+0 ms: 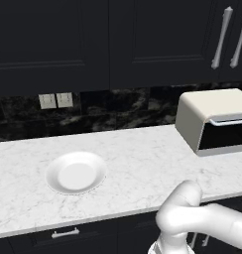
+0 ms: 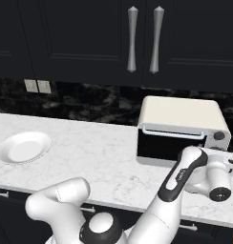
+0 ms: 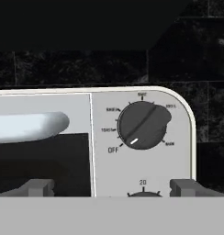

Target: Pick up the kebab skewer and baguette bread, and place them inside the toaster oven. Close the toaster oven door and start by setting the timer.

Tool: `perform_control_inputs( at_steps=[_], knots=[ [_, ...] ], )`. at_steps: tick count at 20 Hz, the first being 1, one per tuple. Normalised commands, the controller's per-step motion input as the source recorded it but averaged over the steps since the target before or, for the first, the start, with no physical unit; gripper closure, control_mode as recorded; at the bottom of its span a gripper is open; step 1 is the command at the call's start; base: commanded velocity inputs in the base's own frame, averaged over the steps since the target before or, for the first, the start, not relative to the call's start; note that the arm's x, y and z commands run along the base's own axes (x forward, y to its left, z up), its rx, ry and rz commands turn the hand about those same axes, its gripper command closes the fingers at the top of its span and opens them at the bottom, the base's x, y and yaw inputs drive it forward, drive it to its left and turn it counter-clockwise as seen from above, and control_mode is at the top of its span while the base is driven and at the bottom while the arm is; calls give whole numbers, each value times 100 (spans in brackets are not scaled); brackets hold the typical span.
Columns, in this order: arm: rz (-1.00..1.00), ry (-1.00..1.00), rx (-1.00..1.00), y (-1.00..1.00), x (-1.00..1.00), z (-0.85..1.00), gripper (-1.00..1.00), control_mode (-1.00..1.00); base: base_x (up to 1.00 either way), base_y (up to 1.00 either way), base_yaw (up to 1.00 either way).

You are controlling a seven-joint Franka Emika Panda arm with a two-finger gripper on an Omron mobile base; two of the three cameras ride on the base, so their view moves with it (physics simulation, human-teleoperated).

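Note:
The cream-white toaster oven [image 1: 202,116] stands at the right of the counter, its dark glass door [image 2: 166,145] shut under the silver handle bar [image 2: 173,132]. My gripper [image 3: 113,187] is open and faces the oven's control panel [image 3: 102,170] from close by. One fingertip [image 3: 38,187] is before the door glass, the other [image 3: 187,186] at the panel's right edge. The upper dial [image 3: 143,125] points near OFF. The top of a lower dial [image 3: 142,193] marked 20 peeks out between the fingertips. The kebab skewer and the baguette bread are out of view.
A white plate [image 1: 76,172] with nothing on it lies on the marble counter [image 1: 143,158] to the left. Dark wall cabinets with silver handles [image 2: 132,38] hang above. My arm [image 2: 180,178] reaches across the counter's front edge to the oven's right end.

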Motion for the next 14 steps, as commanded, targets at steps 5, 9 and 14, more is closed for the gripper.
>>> perform_control_inputs(
  at_steps=[5,9,14],
  knots=[
    [0,0,1,-44,-5,-35,-100,-100,0,0,0],
    [1,0,0,-3,0,-39,-100,-100,0,0,0],
    [1,0,0,5,6,-16,-100,-100,0,0,0]
  ],
)
